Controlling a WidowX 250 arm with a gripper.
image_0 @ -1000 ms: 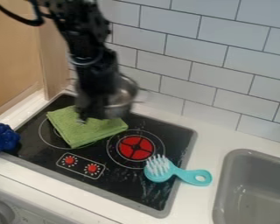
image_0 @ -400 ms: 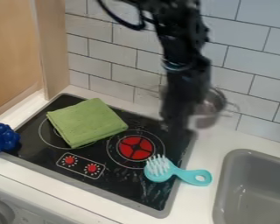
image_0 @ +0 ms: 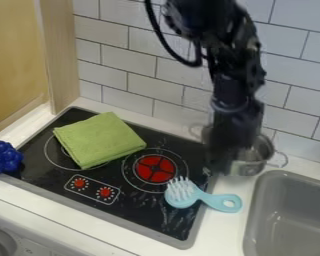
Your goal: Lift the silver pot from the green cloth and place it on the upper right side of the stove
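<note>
Rightward and lower, the silver pot [image_0: 255,156] has travelled with my gripper [image_0: 218,162] since the earlier frames, from above the green cloth [image_0: 99,140] to the far right corner of the stove [image_0: 146,210]. I have the pot in my grasp, judging by how it has moved along with me, though my arm hides part of its near side. Lifting is done, as I judge it, and I am in the placing step. The pot shows beside the stove's right edge, towards the sink [image_0: 309,181], and I cannot tell how high its base is. Next I should bring it inward, so that its base lies over the upper right of the black glass, then lower it level and let go only once it is supported. Releasing too far right could leave it tipped on the stove's rim or down on the surface [image_0: 226,230]. Nearer the front, the turquoise brush [image_0: 183,196] lies across the right edge, bristles up, so I should stay behind it. The tiled wall [image_0: 139,82] limits room at the back. The red burner [image_0: 154,169] is just left of my target, and a knobbly blue toy [image_0: 4,157] sits at the far left, out of my way.
</note>
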